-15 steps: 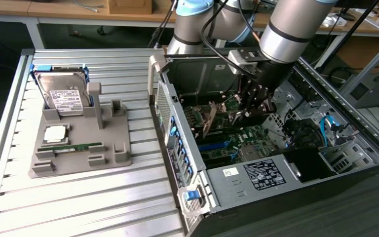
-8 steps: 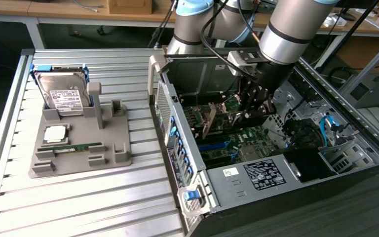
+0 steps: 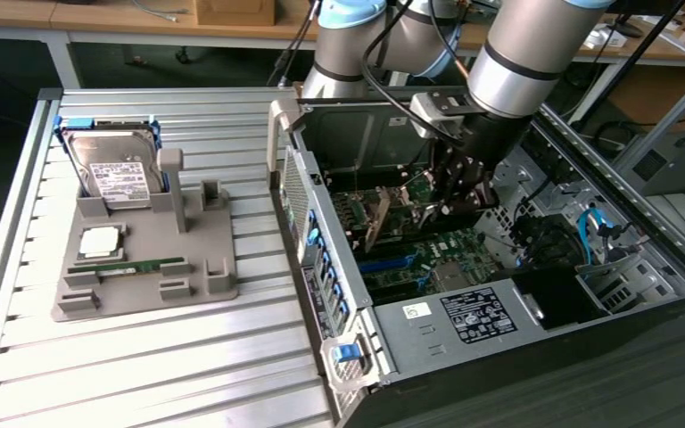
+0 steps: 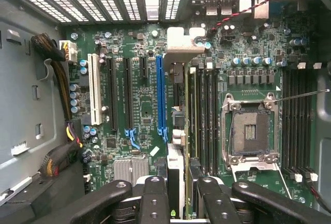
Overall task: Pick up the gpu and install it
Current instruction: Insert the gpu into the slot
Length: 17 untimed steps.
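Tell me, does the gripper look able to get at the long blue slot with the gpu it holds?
Probably yes. The gripper, shut on the gpu, hangs inside the open case right beside the blue slot, and nothing covers that slot.

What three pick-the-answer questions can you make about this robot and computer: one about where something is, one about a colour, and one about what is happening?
1. Where is the hard drive?
A. inside the computer
B. on the tray beside the computer
C. on the floor

2. What colour is the tray?
A. red
B. green
C. grey

3. What is the end effector doing?
A. gripping the graphics card over the motherboard
B. gripping the hard drive
C. hanging empty above the tray

Answers:
1. B: the drive stands propped on the tray, outside the open computer.
2. C: the whole tray is plain grey.
3. A: the fingers sit on both sides of the card, edge-on above the board.
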Available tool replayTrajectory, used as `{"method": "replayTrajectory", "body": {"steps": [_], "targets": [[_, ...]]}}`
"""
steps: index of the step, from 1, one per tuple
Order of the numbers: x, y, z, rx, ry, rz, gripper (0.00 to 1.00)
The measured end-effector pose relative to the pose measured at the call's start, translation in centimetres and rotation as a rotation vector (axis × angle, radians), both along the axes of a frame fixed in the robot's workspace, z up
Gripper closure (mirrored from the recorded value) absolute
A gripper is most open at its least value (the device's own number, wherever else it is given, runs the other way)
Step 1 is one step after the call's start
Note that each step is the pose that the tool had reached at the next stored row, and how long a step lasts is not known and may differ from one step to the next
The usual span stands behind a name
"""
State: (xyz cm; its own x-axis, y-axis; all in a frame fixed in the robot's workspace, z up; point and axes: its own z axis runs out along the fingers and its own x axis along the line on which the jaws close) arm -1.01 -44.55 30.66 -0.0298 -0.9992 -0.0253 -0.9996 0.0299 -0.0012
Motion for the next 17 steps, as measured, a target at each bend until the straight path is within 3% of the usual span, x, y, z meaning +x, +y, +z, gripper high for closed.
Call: {"method": "replayTrajectory", "body": {"steps": [17], "targets": [[-0.51,-0.52,-0.02,-0.0001,0.0000,0.001,0.73]]}}
